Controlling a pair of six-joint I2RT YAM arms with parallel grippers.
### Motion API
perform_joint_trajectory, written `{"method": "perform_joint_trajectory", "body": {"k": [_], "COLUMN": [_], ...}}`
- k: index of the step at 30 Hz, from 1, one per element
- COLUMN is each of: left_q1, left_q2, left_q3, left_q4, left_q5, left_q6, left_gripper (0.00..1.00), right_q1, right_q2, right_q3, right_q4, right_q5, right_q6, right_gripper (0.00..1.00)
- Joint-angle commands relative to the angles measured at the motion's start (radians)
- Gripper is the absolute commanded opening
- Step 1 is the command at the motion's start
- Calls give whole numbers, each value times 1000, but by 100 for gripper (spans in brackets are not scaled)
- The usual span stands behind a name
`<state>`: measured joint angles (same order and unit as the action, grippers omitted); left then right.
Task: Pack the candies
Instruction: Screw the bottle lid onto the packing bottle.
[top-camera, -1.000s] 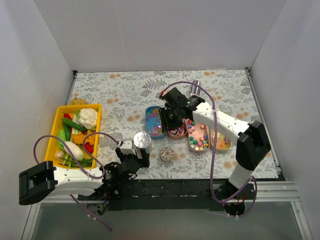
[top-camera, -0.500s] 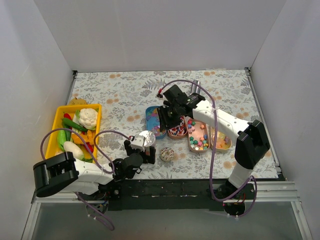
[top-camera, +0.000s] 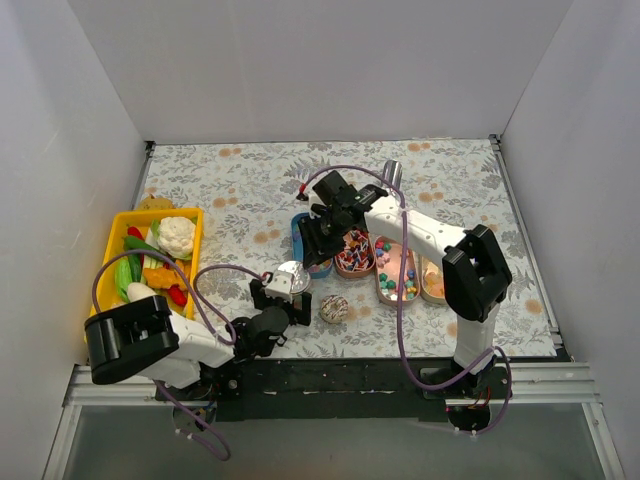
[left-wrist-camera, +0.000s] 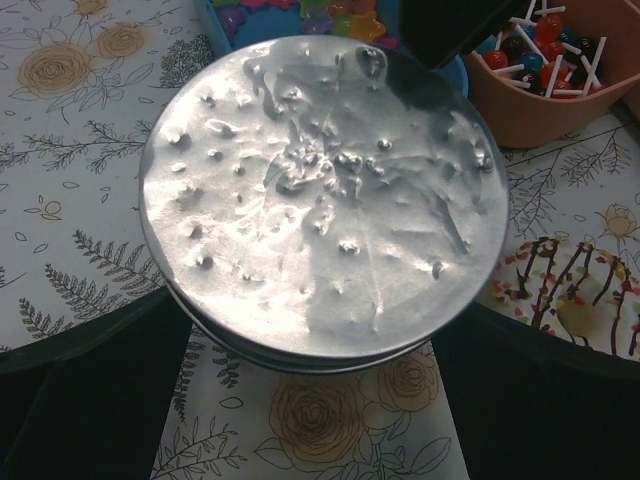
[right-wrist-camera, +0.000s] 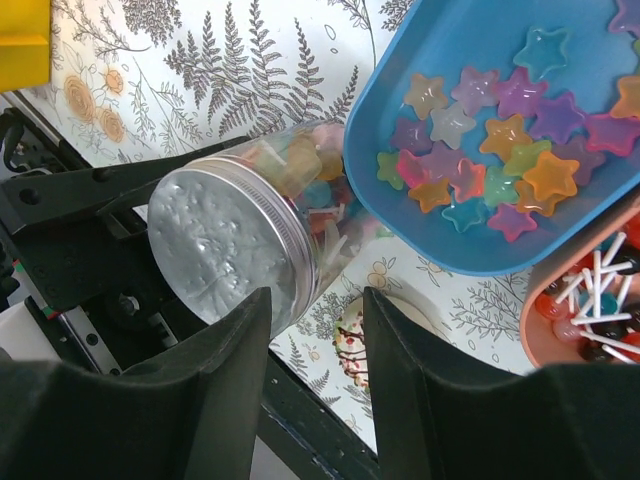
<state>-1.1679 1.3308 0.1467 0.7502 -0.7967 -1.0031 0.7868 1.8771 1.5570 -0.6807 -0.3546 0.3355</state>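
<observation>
The left hand (top-camera: 285, 297) is open around a candy-filled jar (right-wrist-camera: 235, 255) near the tabletop's (top-camera: 230, 180) near edge. The right hand (right-wrist-camera: 315, 390), fingers apart, is hovering over star candies (right-wrist-camera: 480, 160) lying in a blue tray (right-wrist-camera: 440, 50) mid-tabletop.

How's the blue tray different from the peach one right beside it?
The blue tray holds flat translucent star gummies; the peach tray holds round lollipops on white sticks. The blue tray ends the row on the left; the peach tray comes second. Both are open, on the floral table.
</observation>
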Motion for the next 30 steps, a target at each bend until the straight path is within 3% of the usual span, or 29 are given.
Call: {"method": "perform_joint_trajectory", "body": {"k": [1,8,17,26,30], "left_q1": [5,10,54,54,54], "left_q2": [34,97,91,68,84], "left_q3": [1,51,82,-1,-24], "left_q4": [73,92,-2,74,93], "left_q5": [-53,-53,-59,97,119], "left_q6": [46,55,-38,-3,-3], "left_gripper": [98,98,98,83,81], "right_q1": [0,3,6,8,8], "right_q2": [13,20,28,37,43], "right_q3": [43,35,29,84,101], "right_q4": [18,4,-13,-14,20], "right_q5": [-56,-53,-40,-29,-58], "right_q6": [-19,-16,-18,-18,-35], "right_gripper": [50,48,46,45,45]}}
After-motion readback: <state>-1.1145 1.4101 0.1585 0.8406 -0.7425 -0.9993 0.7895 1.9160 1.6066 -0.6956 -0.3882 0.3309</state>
